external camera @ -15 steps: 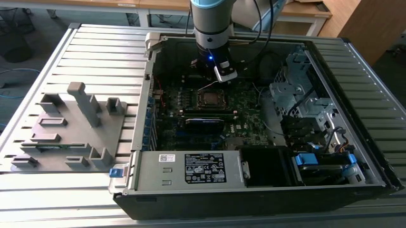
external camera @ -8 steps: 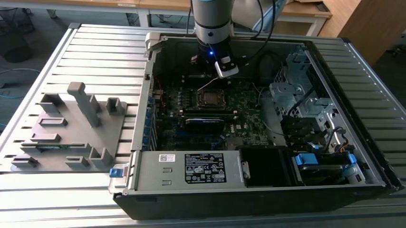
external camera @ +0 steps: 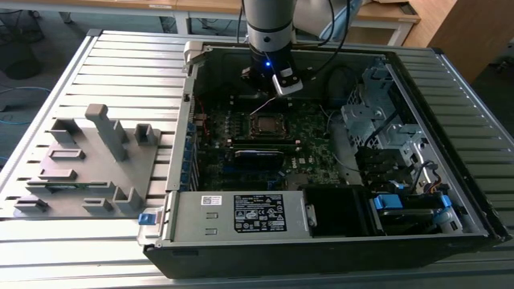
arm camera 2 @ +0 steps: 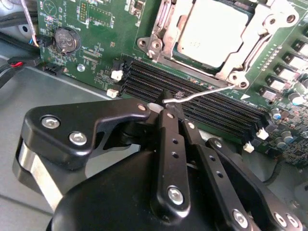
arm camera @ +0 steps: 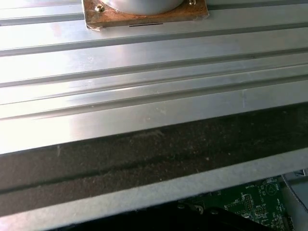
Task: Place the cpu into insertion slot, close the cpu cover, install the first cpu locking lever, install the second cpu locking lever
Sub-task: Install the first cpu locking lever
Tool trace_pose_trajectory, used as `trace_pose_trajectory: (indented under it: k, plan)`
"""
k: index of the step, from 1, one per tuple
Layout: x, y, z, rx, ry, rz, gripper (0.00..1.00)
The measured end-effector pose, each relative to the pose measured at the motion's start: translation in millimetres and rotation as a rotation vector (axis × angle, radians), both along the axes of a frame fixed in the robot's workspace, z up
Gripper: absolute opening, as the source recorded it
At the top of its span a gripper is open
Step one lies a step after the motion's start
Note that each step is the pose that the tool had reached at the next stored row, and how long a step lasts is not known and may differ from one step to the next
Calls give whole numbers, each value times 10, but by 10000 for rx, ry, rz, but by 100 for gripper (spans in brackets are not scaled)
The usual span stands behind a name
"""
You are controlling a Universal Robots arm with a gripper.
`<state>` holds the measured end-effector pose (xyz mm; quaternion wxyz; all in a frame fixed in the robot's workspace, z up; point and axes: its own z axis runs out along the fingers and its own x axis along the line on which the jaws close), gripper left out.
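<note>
The arm (external camera: pixel 269 24) is hanging straight down from the top edge of the exterior view, its grey cylindrical segment standing close to vertical. The wrist (external camera: pixel 268 63) below it is showing a small blue light, and a white block is sitting on the side toward the exterior view's right. The black claw (external camera: pixel 263 90) is pointing downward beneath the wrist. In the second wrist view the claw (arm camera 2: pixel 167 109) is holding its two slim fingers (arm camera 2: pixel 169 144) drawn together, their tips meeting, with the linkage bars folding in behind them.
</note>
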<state>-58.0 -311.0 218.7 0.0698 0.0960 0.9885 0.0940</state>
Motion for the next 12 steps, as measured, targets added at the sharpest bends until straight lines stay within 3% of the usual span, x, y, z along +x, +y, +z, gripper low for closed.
trace_pose_trajectory:
  k: [12]
  plan:
    - [0, 0, 57, 1, 0, 0, 10]
